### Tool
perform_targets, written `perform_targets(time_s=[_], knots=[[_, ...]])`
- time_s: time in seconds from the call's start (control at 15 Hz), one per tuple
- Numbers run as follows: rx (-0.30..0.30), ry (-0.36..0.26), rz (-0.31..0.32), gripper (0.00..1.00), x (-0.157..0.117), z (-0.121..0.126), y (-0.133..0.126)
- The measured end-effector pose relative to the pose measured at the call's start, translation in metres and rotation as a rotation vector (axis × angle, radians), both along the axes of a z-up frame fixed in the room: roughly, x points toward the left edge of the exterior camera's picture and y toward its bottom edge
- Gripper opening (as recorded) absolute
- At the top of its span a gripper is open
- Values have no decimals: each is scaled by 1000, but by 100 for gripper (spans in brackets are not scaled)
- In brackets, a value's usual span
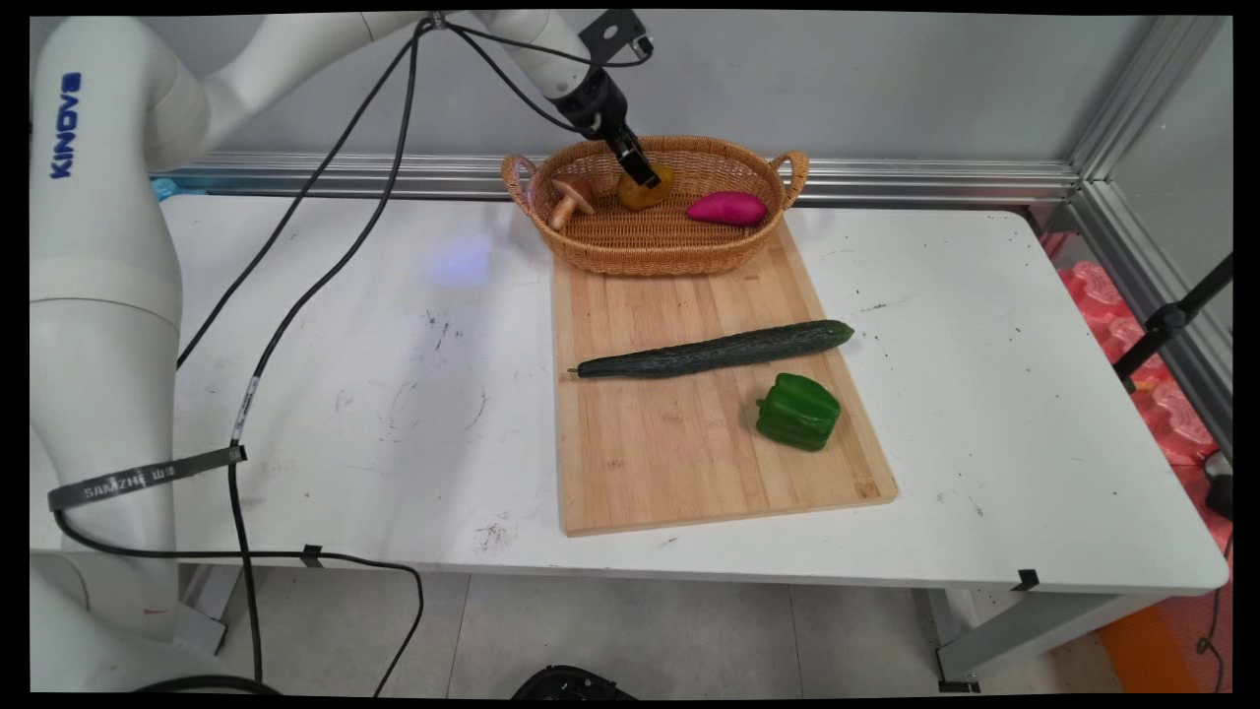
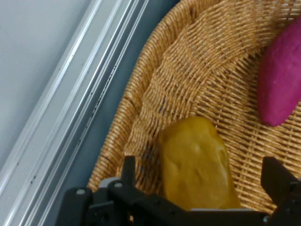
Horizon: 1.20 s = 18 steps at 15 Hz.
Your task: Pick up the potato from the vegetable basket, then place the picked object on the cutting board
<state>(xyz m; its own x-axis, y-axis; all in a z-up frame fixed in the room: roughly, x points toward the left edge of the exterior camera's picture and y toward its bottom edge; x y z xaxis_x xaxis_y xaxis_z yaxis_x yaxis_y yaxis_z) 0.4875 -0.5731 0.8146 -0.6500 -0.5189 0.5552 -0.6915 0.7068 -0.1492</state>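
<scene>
My gripper (image 1: 645, 175) reaches down into a wicker basket (image 1: 650, 264) at the far end of a wooden cutting board (image 1: 669, 453). In the hand view the gripper (image 2: 202, 167) is open, its two fingers standing either side of a yellow-brown potato (image 2: 195, 141) with a gap on each side. The potato (image 1: 655, 193) lies against the basket's back wall (image 2: 188, 61). A purple sweet potato (image 1: 726, 208) (image 2: 282, 80) lies to its right, and a brown mushroom (image 1: 571, 197) to its left.
A long dark cucumber (image 1: 714, 351) lies across the middle of the board and a green bell pepper (image 1: 797, 412) sits nearer the front right. Black cables (image 1: 295, 315) hang from the arm over the table's left side. An aluminium rail (image 1: 886, 179) runs behind the basket.
</scene>
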Motion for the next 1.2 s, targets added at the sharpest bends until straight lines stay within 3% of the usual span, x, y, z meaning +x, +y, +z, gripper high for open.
perform_targets(time_s=[0.67,0.73,1.2], knots=[[-14,3,-6,100,-2,-28,-9],[-15,3,-6,0,-2,-30,-9],[-9,-9,-11,0,-4,-38,-8]])
